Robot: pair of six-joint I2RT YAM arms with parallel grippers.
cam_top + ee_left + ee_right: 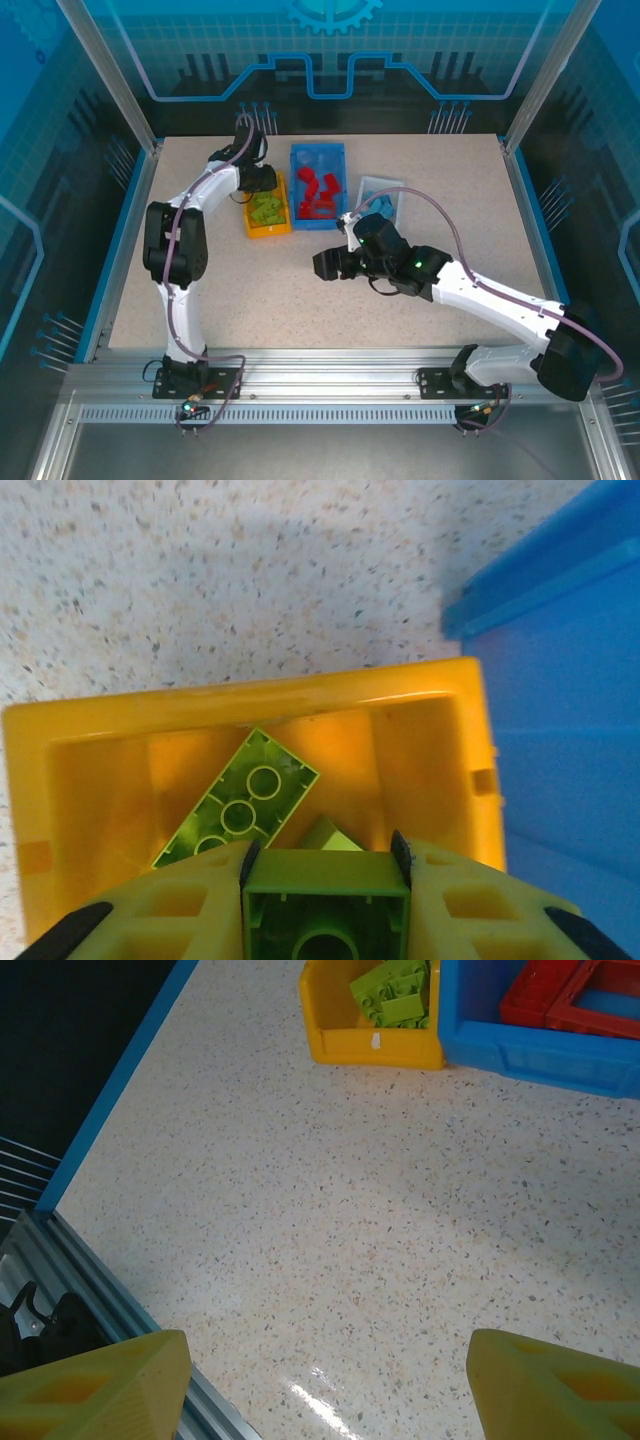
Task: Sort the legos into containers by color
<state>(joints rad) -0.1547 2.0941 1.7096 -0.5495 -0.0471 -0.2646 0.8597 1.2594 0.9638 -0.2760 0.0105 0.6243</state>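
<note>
Above the yellow-orange bin (230, 705), the left gripper (325, 865) is hanging with its jaws pinching a lime green brick (325, 910), whose hollow underside is facing the wrist camera. The step in hand, I judge, is dropping a green piece in with its own colour. The next move is calling for little: the jaws spreading while the brick is hanging inside the bin's walls, and not over the rim that is facing the blue bin (318, 147).

Three bins are standing side by side. The blue bin is sitting just right of the yellow-orange bin, and the white bin (372, 183) is sitting further right again.

Inside the yellow-orange bin a long green brick (240, 810) is lying tilted, and the corner of another is peeking out past the held one. That is making two lying and one held in the left wrist view. From above, the green heap (266, 208) is looking too jumbled to count. Red bricks (318, 192), roughly five, are filling the blue bin's near half. Pale blue pieces (318, 160) are showing in the white bin, but I cannot tell how many.

Nearer the arm bases and to the right of the yellow-orange bin, the right gripper (325, 265) is hovering over speckled tabletop (330, 1210). Its fingers (95, 1385) are spread wide and carrying nothing.
</note>
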